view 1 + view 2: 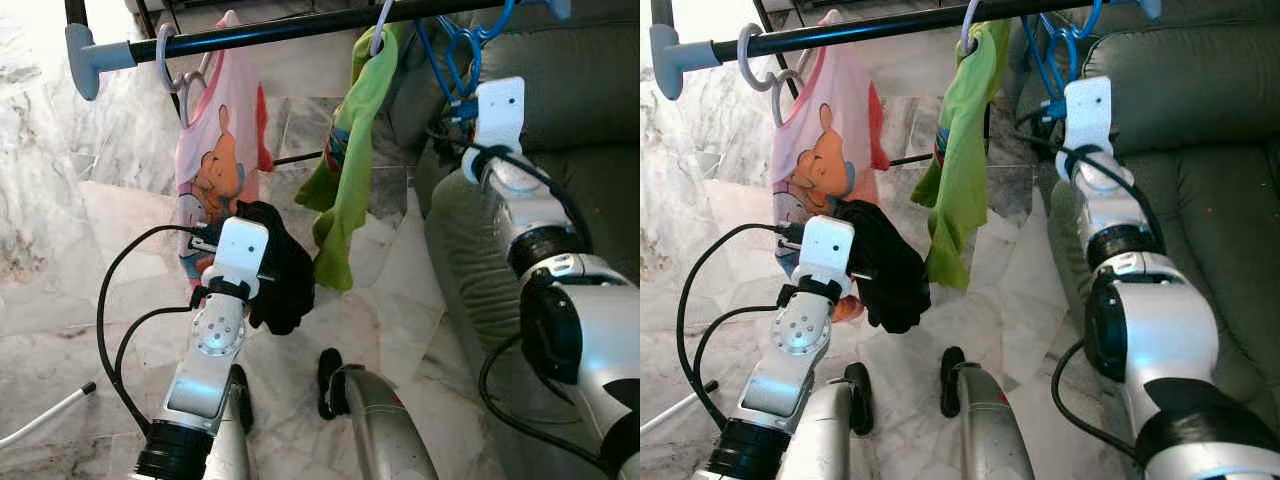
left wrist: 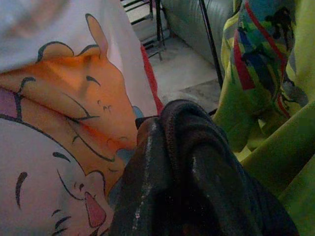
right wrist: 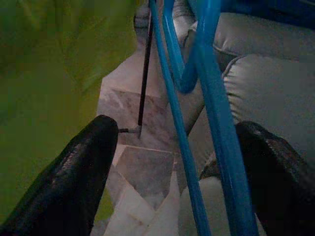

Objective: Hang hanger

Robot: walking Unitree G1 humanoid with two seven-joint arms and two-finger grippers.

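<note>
A blue hanger point(image 1: 455, 45) hangs by its hook on the black clothes rail point(image 1: 290, 28) at the right, next to a green shirt point(image 1: 350, 150). My right gripper point(image 3: 174, 125) is raised just below the rail and stands open, with the blue hanger's bars point(image 3: 216, 98) running between its fingers point(image 3: 83, 167), untouched by either. My left gripper point(image 1: 262, 250) is held lower, in front of a pink cartoon-bear shirt point(image 1: 215, 150). It is shut on a black cloth point(image 1: 285, 275), which drapes over its fingers and hides them.
A grey-green sofa point(image 1: 580, 100) stands close on the right, behind my right arm. The rail's grey end cap point(image 1: 85, 60) juts out at the upper left. Marble floor point(image 1: 60, 300) lies below, with a white rod point(image 1: 45, 415) at the lower left.
</note>
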